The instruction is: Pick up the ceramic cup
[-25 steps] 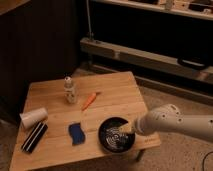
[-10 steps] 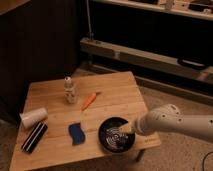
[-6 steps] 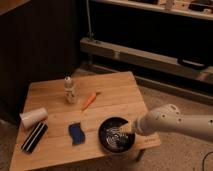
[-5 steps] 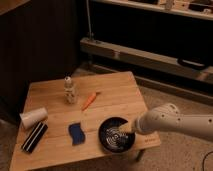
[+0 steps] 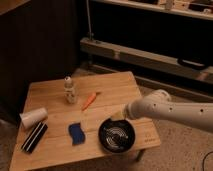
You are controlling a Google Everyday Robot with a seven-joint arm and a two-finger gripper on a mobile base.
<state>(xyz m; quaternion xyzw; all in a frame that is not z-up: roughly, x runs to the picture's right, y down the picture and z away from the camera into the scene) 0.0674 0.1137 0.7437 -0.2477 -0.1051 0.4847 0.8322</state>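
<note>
1. Logging the cup (image 5: 34, 117) as lying on its side near the left edge of the table (image 5: 115, 82), just beside a dark striped bar (image 5: 34, 137), with nothing touching it from above.
2. Logging the gripper (image 5: 119, 115) at the tip of the white arm (image 5: 165, 107), hanging over the far rim of the black bowl (image 5: 102, 134) on the table's right side, well apart from the cup; reading as spread wide and carrying nothing.
3. Checking against the preceding moments and finding only the arm shifting: arm and gripper rising from their earlier spot, every item staying put.
4. Judging the reach as just starting, leaving the whole pick still to do.
5. Expecting a leftward crossing past the blue sponge (image 5: 76, 133), the orange stick (image 5: 89, 101) and the small bottle (image 5: 70, 91).
6. Flagging the tipped cup as likely rolling if nudged.
</note>
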